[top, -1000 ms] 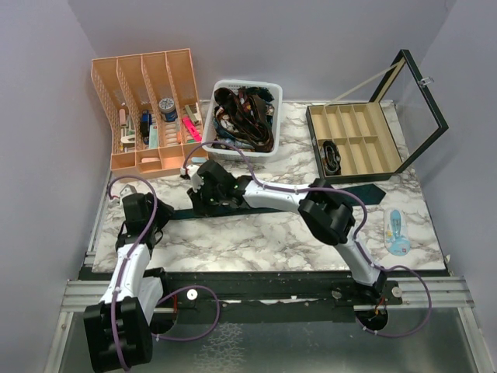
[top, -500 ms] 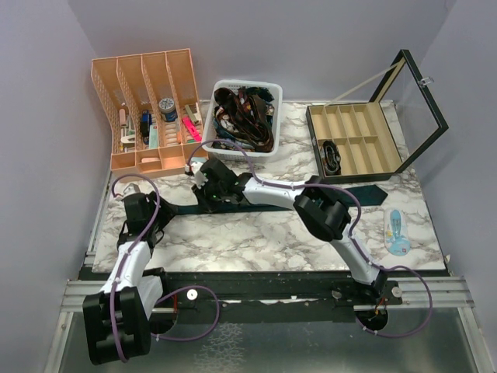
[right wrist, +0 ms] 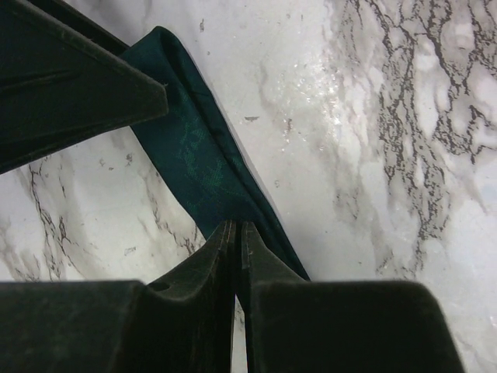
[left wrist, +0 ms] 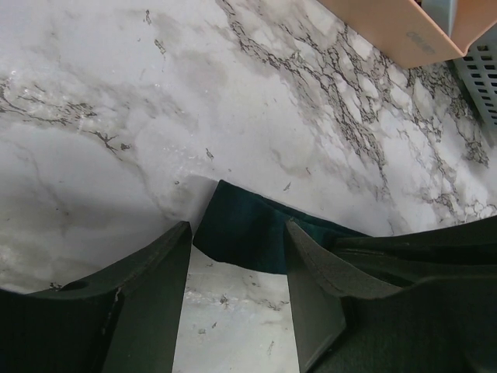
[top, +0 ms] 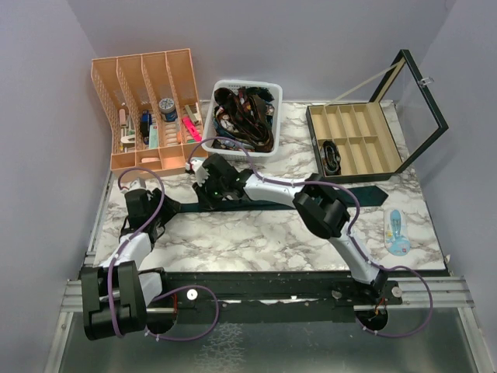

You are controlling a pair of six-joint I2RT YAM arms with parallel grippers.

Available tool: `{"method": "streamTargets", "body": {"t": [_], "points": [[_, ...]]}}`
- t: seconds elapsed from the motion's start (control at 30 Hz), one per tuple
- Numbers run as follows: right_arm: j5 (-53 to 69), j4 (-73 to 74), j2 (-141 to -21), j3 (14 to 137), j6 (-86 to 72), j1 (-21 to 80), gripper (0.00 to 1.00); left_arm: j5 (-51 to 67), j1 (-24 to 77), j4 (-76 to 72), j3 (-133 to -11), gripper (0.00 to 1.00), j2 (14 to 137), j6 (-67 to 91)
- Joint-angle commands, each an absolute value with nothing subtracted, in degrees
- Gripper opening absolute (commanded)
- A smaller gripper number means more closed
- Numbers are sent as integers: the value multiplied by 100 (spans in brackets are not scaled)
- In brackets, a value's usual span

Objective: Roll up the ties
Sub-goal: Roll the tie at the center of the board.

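A: What is different from 1 second ago?

B: The left arm (top: 128, 252) has folded up. Its big shoulder block was low at the near left corner, and now it sits higher, closer to the edge of the table (top: 233, 241). Its wrist went a little farther back. The right arm (top: 272, 189) has pulled its elbow slightly to the left. The tie (right wrist: 194, 148) lies along the same line as before.

A: And the grippers?

B: The left gripper (left wrist: 237, 229) has its fingers spread, and the narrow end of the tie lies flat on the marble between them. The right gripper (right wrist: 237, 225) has its fingers pressed together and pinches the tie a bit farther along the strip.

A: Where does the tie run?

B: Across the table from left to right. Its wide pointed end (top: 366, 192) lies just in front of the box (top: 365, 151).

A: Please count the things.

B: 2 arms, 2 grippers and 1 tie on the table. 1 white basket (top: 248, 81) holds a heap of ties (top: 245, 116), and I cannot count those. There is 1 peach organizer (top: 147, 162) with 4 slots. The 1 box has its lid (top: 440, 118) open and 1 dark roll (top: 332, 155) in a compartment. 1 light blue item (top: 397, 231) lies near the right edge.
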State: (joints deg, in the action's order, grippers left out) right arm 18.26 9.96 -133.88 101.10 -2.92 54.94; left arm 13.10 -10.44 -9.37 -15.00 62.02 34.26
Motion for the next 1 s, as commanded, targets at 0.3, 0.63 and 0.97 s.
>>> {"method": "streamTargets", "body": {"t": [0.3,0.63,0.97], "points": [[2210,1340,-13793,10156,-53,5274,11,1614,-1074,-1523,-1528,51,6447,3075],[2288,1416,-13871,10252,-53,5214,11,1867,-1079,-1714,-1741,37,6897,2821],[2221,1511,-13930,10343,-121,5217,11,2340,-1079,-1810,-1872,8,6882,2658]]}}
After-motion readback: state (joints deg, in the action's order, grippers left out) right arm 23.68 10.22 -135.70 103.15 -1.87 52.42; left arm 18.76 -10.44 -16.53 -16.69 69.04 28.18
